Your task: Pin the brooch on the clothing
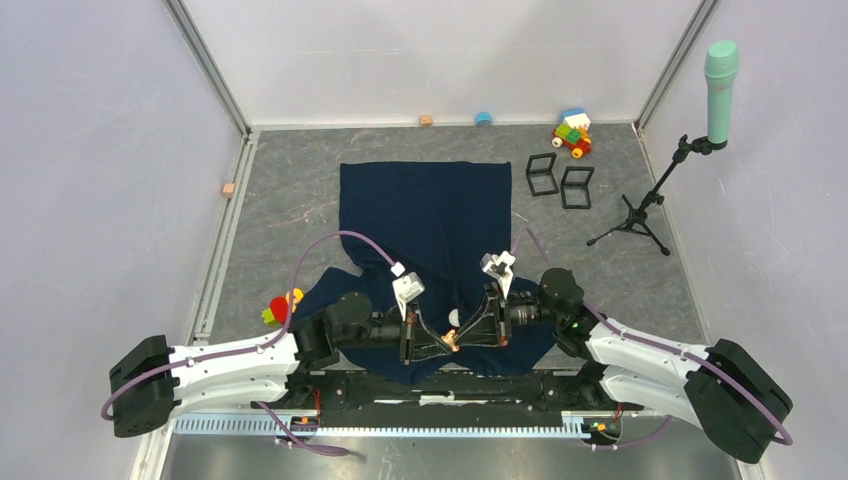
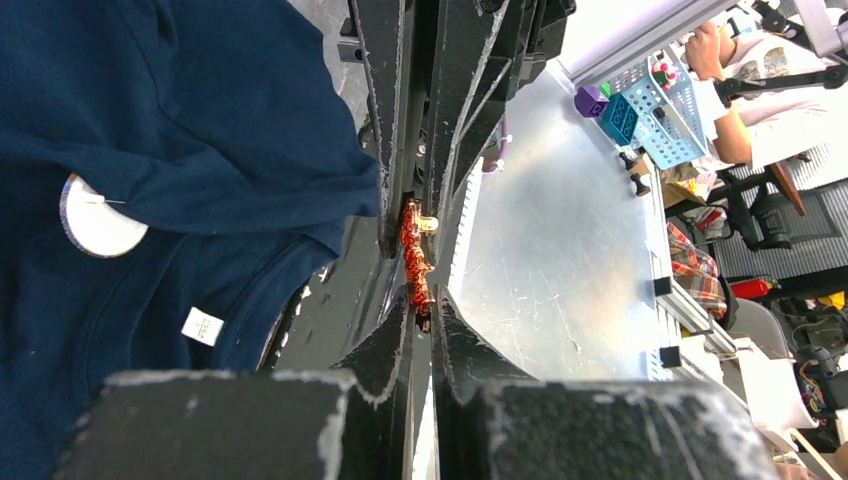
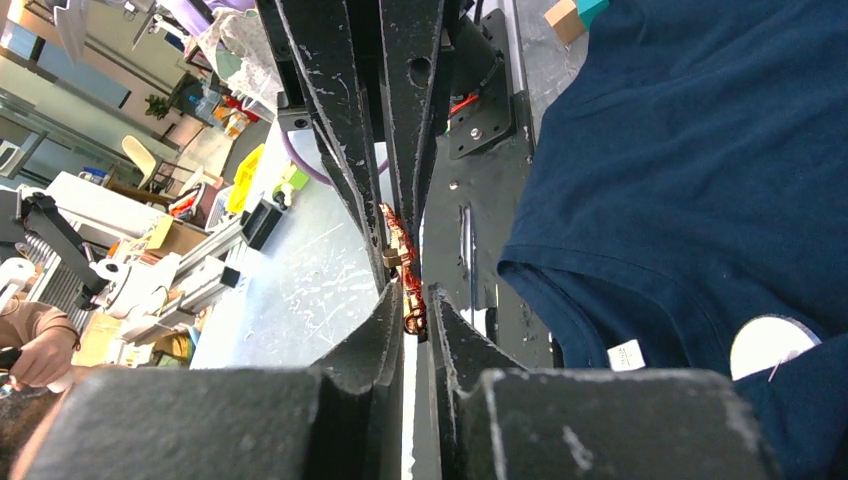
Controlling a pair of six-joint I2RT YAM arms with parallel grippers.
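Observation:
The clothing, a dark navy shirt, lies flat on the grey table with its collar toward the arm bases. The brooch, small, orange-red and gold, hangs just off the collar edge, pinched from one end. My left gripper is shut on one end of the brooch. My right gripper meets it tip to tip, jaws starting to open at the other end of the brooch. A white round disc with a thin pin lies inside the collar. It also shows as the disc in the right wrist view.
At the back right stand two black frames, a brick toy car and a tripod stand with a teal microphone. Small blocks lie by the back wall. A red-yellow toy sits behind the left arm.

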